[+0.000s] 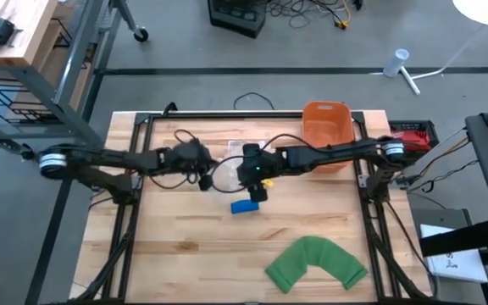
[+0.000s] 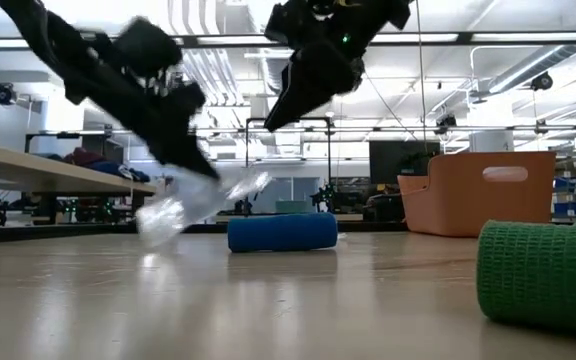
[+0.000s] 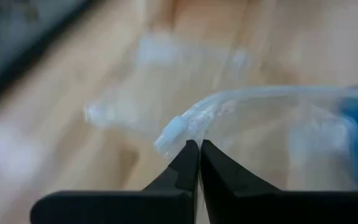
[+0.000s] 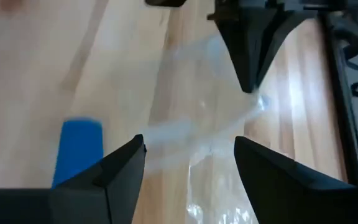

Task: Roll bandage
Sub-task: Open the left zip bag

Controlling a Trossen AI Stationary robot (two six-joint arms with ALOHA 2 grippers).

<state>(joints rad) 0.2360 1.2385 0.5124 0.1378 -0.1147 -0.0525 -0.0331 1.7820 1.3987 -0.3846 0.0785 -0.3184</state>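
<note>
A blue bandage roll [image 1: 244, 206] lies on its side on the wooden table, also in the low view [image 2: 283, 232]. A clear plastic bag [image 1: 225, 172] lies just behind it. My left gripper [image 1: 203, 175] is shut on the bag [image 3: 241, 118]. My right gripper [image 1: 257, 188] is open and empty above the bag and the roll [image 4: 79, 152]; in its wrist view its fingers [image 4: 188, 144] stand apart over the bag [image 4: 210, 137]. A green bandage [image 1: 316, 263] lies loosely folded near the table's front edge. My left gripper pinches a crumpled edge of the clear bag [image 3: 188, 127] between its two fingertips. The fingers slant down from the table's left. The held edge is raised; the bag's other end [image 2: 163, 218] droops to the table.
An orange bin [image 1: 327, 131] stands at the table's far right. The green bandage shows close at the right of the low view [image 2: 543, 270]. Bare wood lies at the table's near left [image 1: 176, 254].
</note>
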